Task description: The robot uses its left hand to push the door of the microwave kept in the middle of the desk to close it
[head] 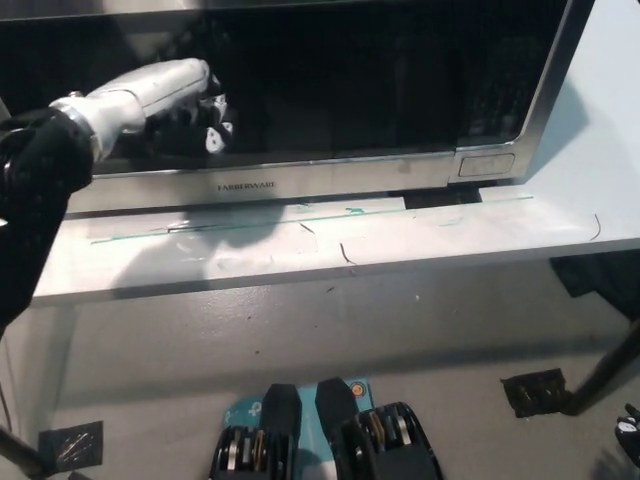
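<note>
The microwave (480,165) stands on the white desk (400,240), filling the top of the head view. Its dark glass door (350,90) lies flush with the steel front, shut against the body. My white left hand (175,105) presses against the left part of the door, its fingers curled loosely toward the glass and holding nothing. My right hand just shows at the lower right edge of the view.
The desk's front edge (300,275) runs across the middle of the picture, with grey floor (400,340) below it. A black stand foot (545,395) sits on the floor at the lower right.
</note>
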Robot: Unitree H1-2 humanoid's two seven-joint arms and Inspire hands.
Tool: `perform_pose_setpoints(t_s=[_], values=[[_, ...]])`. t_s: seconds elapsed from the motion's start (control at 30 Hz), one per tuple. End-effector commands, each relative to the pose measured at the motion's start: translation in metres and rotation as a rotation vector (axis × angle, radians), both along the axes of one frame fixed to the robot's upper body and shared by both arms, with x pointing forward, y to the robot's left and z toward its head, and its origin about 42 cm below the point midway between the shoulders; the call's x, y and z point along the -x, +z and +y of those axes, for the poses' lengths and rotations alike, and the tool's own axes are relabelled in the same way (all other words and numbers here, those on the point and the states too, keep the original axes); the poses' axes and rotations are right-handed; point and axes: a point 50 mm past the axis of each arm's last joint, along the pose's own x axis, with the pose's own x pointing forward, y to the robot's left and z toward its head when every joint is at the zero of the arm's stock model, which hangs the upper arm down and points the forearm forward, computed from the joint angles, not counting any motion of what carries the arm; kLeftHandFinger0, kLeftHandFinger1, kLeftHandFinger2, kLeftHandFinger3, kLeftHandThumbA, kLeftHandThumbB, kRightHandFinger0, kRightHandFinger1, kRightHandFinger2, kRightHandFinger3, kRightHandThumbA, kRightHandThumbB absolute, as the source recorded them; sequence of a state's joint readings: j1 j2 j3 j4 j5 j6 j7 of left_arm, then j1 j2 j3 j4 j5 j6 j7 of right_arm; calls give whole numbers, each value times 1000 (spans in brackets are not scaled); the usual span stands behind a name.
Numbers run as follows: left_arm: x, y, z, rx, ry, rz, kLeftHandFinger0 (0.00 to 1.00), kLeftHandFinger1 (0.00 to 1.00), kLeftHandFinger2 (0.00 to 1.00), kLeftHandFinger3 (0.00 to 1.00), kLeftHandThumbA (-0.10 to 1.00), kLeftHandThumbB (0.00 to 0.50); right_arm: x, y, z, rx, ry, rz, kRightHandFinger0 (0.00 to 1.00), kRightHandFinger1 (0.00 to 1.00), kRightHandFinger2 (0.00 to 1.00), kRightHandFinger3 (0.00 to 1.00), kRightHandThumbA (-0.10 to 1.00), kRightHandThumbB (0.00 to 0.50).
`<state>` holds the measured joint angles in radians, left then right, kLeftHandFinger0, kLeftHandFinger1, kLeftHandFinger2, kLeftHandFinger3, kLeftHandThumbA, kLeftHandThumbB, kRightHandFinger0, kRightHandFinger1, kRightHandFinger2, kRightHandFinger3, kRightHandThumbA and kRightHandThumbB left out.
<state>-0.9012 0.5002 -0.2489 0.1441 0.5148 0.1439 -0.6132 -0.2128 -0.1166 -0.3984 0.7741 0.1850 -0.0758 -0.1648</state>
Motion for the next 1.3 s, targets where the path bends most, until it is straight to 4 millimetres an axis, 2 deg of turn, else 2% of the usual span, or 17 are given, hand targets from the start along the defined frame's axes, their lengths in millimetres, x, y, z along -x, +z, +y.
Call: perform_pose_setpoints(t_s=[0.0, 0.07, 0.13, 0.2, 0.27, 0.37, 0.43, 0.57, 0.63, 0.7, 0.87, 1.0, 1.07, 1.13, 1.17, 1.23, 1.27], values=[[-13, 43, 5, -3, 61, -181, 271, 369, 459, 531, -100, 220, -2, 6, -6, 15, -27, -55, 861, 799, 812, 889, 81, 112], [-20, 47, 8, 5, 88, -195, 205, 307, 416, 520, -100, 220, 0, 7, -6, 21, -15, -55, 874, 843, 865, 908, 109, 106], [-26, 49, 13, 24, 118, -194, 231, 337, 442, 533, -100, 214, 1, 7, -6, 30, -13, -47, 912, 861, 869, 921, 114, 107], [-29, 48, 19, 42, 125, -205, 287, 371, 455, 519, -100, 220, 0, 8, -5, 11, -35, -47, 847, 799, 823, 894, 79, 112], [-27, 46, 23, 52, 131, -208, 284, 371, 461, 524, -100, 228, 0, 7, -6, 22, -19, -45, 879, 838, 855, 921, 100, 107], [-2, 34, 22, 104, 101, -213, 263, 341, 428, 496, -100, 235, 1, 8, -6, 21, -25, -55, 781, 746, 789, 891, 70, 114], [13, 27, 22, 160, 66, -227, 133, 223, 327, 446, -100, 240, -1, 8, -6, 32, -14, -52, 838, 798, 824, 881, 82, 114], [40, 11, 23, 241, -4, -276, 157, 242, 337, 445, -100, 243, -4, 9, -8, 29, -23, -61, 816, 773, 805, 882, 75, 118], [57, -3, 25, 305, -50, -308, 167, 243, 336, 432, -100, 241, -4, 10, -9, 39, -16, -58, 792, 748, 785, 901, 89, 112], [77, -20, 26, 381, -79, -328, 134, 210, 306, 403, -100, 279, -4, 10, -9, 11, -31, -70, 779, 731, 766, 888, 50, 115], [121, -62, 31, 485, -132, -353, 137, 231, 326, 400, -100, 259, -4, 9, -9, 23, -22, -65, 754, 711, 750, 886, 54, 109], [138, -94, 38, 561, -137, -373, 83, 170, 274, 356, -100, 257, -4, 10, -10, 19, -24, -61, 806, 776, 817, 908, 75, 109], [142, -109, 42, 600, -132, -396, 130, 186, 271, 344, -100, 267, -4, 9, -11, 23, -20, -55, 810, 775, 817, 913, 80, 109], [150, -141, 44, 676, -93, -415, 207, 216, 271, 335, -100, 265, -6, 10, -13, 24, -24, -51, 689, 667, 736, 878, 71, 111], [150, -142, 44, 676, -94, -417, 208, 216, 270, 335, -100, 265, -6, 10, -13, 24, -24, -51, 688, 666, 735, 877, 70, 110], [159, -173, 47, 688, -17, -369, 259, 246, 312, 368, -100, 252, -6, 9, -14, 21, -24, -57, 675, 659, 732, 871, 57, 112], [160, -177, 47, 691, -8, -361, 261, 247, 318, 375, -100, 252, -6, 9, -15, 18, -26, -58, 668, 656, 730, 867, 53, 112]])
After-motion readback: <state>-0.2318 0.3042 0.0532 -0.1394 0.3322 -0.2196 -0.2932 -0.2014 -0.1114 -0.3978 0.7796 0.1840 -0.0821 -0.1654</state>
